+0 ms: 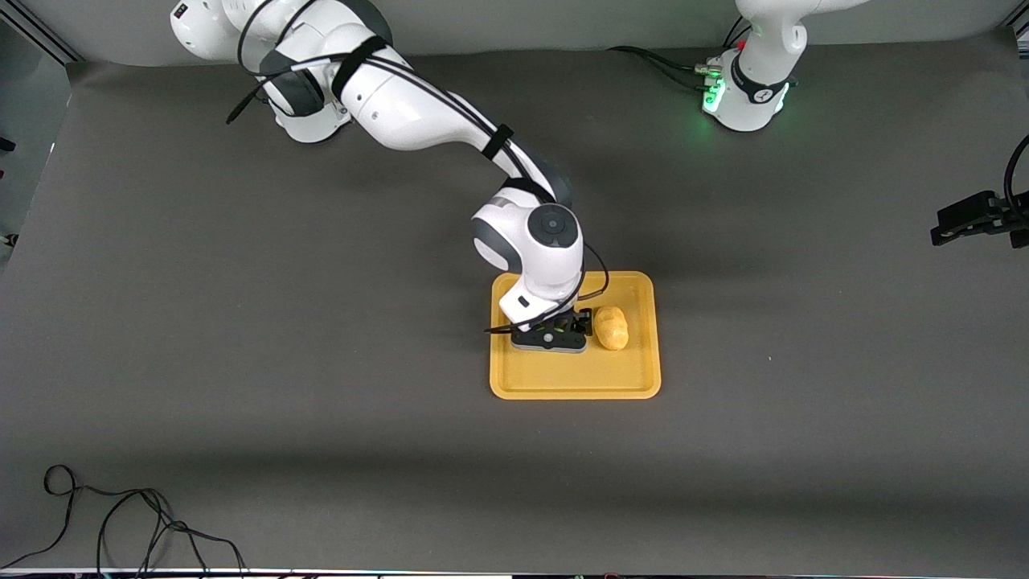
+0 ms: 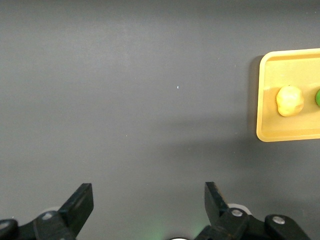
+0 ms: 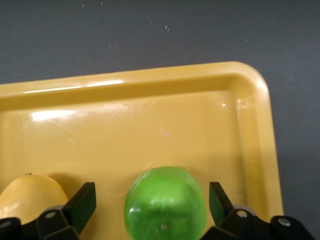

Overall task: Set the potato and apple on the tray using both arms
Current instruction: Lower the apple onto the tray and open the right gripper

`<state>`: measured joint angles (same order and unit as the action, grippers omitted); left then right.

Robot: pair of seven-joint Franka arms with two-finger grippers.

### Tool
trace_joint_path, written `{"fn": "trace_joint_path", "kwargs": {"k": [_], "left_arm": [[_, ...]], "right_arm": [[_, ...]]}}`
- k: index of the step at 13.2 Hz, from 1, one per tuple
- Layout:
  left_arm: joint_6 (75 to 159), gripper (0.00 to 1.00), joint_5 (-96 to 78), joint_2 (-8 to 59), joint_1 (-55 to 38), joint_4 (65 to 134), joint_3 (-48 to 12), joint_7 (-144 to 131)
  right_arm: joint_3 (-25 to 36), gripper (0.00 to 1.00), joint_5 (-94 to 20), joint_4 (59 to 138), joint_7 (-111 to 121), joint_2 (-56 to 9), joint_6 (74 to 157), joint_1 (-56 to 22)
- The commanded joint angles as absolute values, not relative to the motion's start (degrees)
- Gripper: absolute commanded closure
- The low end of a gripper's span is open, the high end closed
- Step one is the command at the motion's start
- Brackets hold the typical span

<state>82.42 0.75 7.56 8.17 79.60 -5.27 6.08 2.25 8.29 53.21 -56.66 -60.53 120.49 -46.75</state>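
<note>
The yellow-orange tray [image 1: 575, 386] lies mid-table. The tan potato [image 1: 611, 327] rests on it, toward the left arm's end. My right gripper [image 1: 555, 334] is low over the tray beside the potato and hides the apple in the front view. In the right wrist view the right gripper [image 3: 151, 195] is open, its fingers on either side of the green apple [image 3: 165, 202] with small gaps. The apple sits on the tray [image 3: 150, 90] next to the potato [image 3: 27, 197]. My left gripper [image 2: 148, 192] is open and empty, high over bare table, with the tray [image 2: 280, 132], potato [image 2: 289, 100] and apple [image 2: 318, 98] seen from afar.
Dark grey mat covers the table around the tray. A black cable [image 1: 120, 515] lies near the front edge toward the right arm's end. My black left gripper juts in at the left arm's end.
</note>
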Motion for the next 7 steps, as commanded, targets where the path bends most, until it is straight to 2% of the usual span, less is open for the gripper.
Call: {"fn": "trace_joint_path", "kwargs": {"k": [1,7], "left_arm": [[83.06,0.01,1.23,7.29,8.35,79.72,-5.62,5.36],[83.14,0.02,1.23,7.29,8.26,79.72,-5.63,5.36]], "right_arm": [[2.29,0.0,9.32,53.7,-55.47,-54.6,114.37,-45.19],[1.93,0.0,8.79,55.36,-32.93,-38.7,95.75,-35.96]]}}
